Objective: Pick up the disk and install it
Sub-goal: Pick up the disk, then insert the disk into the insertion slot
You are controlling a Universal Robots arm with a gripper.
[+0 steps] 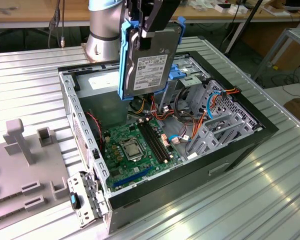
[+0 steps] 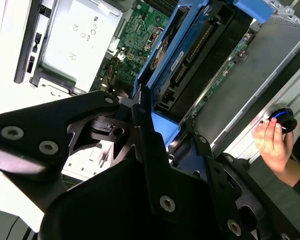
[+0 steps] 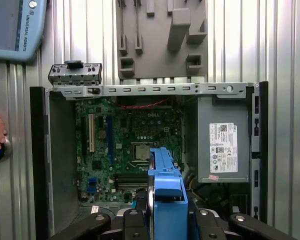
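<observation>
Hanging above the open case (image 1: 200, 175), the claw (image 1: 142, 35) pinches the disk (image 1: 151, 57), apparently upright on edge.

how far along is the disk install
Pickup looks done: the gripper is shut on the disk, blue carrier frame and all. In hand: it hangs above the open computer case. Left: the install; the disk is not seated inside yet.

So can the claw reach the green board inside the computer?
Probably yes: the computer lies open under the claw, but the disk it grips would touch the green board first.
</observation>
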